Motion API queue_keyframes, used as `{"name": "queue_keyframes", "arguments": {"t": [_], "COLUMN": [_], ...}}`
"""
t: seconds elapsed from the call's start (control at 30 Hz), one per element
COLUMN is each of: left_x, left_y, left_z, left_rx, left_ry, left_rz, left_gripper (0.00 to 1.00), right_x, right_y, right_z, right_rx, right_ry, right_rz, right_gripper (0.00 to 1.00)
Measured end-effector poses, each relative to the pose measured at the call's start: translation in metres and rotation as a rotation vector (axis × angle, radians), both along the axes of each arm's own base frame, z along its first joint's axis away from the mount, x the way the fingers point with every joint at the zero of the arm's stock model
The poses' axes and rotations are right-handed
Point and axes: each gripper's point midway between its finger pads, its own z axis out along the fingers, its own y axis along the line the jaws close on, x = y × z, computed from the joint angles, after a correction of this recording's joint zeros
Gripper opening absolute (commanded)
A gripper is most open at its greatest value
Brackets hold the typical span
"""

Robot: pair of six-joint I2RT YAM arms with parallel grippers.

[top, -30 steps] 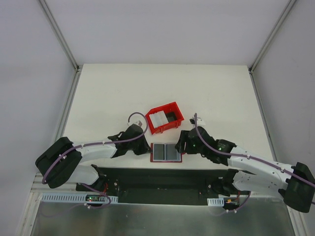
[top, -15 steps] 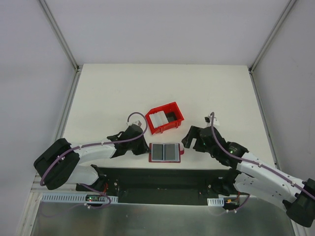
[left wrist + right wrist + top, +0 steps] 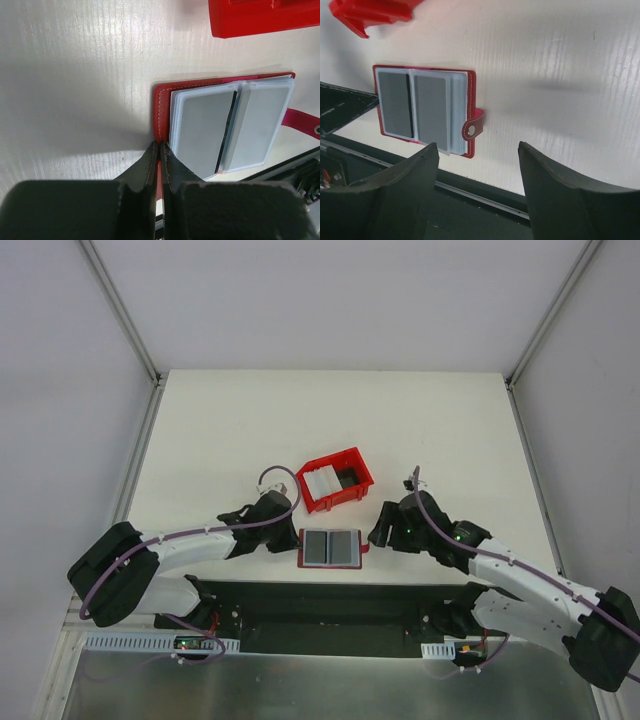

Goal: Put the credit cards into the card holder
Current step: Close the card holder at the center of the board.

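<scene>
Pale white table, matte and bare-looking across the far half. Down at the near edge, about centre: red card holder, lying open and flat, grey pockets up, tab out right. Just beyond, not touching: open-topped red bin, angled.

An open-topped red plastic bin stands close behind the flat red folding wallet. The left gripper clamps its left edge. Its right side is free.
</scene>
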Motion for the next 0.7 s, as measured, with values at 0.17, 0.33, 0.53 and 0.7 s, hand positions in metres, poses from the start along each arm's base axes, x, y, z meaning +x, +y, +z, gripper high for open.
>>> {"name": "queue_keyframes", "arguments": {"t": [0.17,0.33,0.53,0.7], "left_x": [0.0,0.0,0.0,0.0], "left_y": [0.0,0.0,0.0,0.0], "left_z": [0.0,0.0,0.0,0.0], "left_rx": [0.004,0.004,0.004,0.005], "left_ry": [0.004,0.004,0.004,0.004], "left_rz": [0.0,0.0,0.0,-0.001], "left_gripper": [0.0,0.0,0.0,0.0], "right_x": [-0.003,-0.001,-0.002,-0.002], "right_y": [0.007,0.016,0.024,0.026], "right_z": [-0.017,-0.026,-0.032,-0.035], "right_rx": [-0.04,-0.055,-0.051,-0.052], "right_ry": [0.07,0.108,0.14,0.152], "right_rz": [0.04,0.062,0.089,0.099], "right_gripper": [0.56,0.46,0.3,0.08]}}
